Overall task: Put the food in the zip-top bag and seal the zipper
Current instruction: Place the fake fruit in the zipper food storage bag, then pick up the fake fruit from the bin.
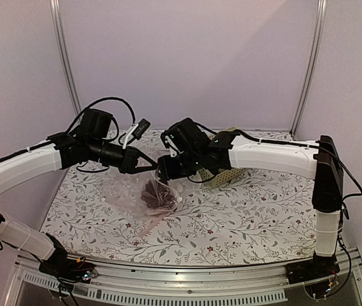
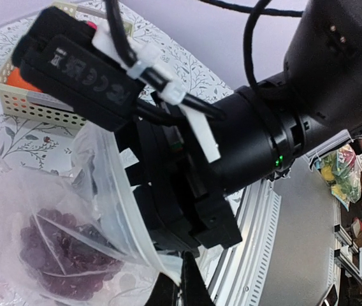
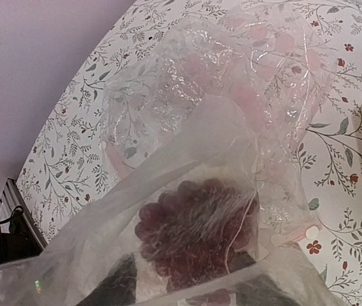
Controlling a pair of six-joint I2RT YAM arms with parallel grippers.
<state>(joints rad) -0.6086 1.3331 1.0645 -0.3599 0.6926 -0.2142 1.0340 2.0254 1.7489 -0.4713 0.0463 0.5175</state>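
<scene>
One line of marking is found, in the left wrist view, on the black housing point(image 2: 79, 64) to which a cable is clipped. The marks are grey, lighter than the black of the housing. At one end a pair of rounded letters is made out as a CE mark. The small framed symbol at the other end is too blurred to be read. The print on the coloured packaging point(image 2: 339, 171) beyond the table edge cannot be read either. The zip-top bag point(image 3: 187, 140) is printed with pale dots only, and no lettering is seen on it.
</scene>
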